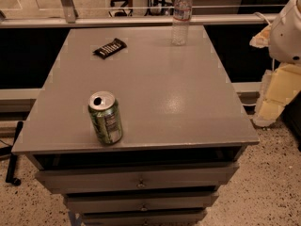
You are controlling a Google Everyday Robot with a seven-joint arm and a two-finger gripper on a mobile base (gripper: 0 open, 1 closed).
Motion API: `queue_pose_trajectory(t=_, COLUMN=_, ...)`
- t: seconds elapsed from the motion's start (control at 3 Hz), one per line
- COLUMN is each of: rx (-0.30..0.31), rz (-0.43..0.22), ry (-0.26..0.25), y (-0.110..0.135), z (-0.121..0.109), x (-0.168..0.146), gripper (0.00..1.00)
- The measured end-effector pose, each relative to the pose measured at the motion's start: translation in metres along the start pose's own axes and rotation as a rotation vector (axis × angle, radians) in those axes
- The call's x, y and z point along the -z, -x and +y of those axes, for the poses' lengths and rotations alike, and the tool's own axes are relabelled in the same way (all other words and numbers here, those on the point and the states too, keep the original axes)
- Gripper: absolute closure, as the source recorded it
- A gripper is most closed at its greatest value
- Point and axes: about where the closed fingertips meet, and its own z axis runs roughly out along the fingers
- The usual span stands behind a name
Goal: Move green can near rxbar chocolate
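Note:
The green can point(106, 118) stands upright near the front left of the grey cabinet top point(164, 93), with its silver top open and a white label patch facing me. The rxbar chocolate point(110, 48), a flat black bar with pale lettering, lies at the back left of the top, well behind the can. My gripper is open and in view. Its fingers and a white rounded part of my arm point(288, 32) show at the right edge, beside the cabinet and away from both things.
A clear plastic water bottle point(181, 16) stands at the back right of the top. Drawers point(138, 179) sit below the front edge. The pale yellow blocks point(277, 93) at the right are my gripper's finger pads. A rail point(141, 20) runs behind.

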Motion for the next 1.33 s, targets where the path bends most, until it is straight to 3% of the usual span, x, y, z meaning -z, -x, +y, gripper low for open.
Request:
queue_pose_trajectory(t=0.33, rx=0.0, rz=0.0, ry=0.0, y=0.0, z=0.0, x=0.0, gripper=0.0)
queue_pose_trajectory(t=0.67, rx=-0.011, rz=-0.078, ry=0.02, y=0.01, z=0.004, x=-0.015, gripper=0.0)
queue_pose_trajectory(t=1.0, rx=-0.007, rz=-0.305, ry=0.089, y=0.05, z=0.009, x=-0.065, gripper=0.0)
queue_pose_trajectory(t=1.33, rx=-0.003, rz=-0.499, ry=0.143, y=0.093, z=0.013, x=-0.09, gripper=0.0)
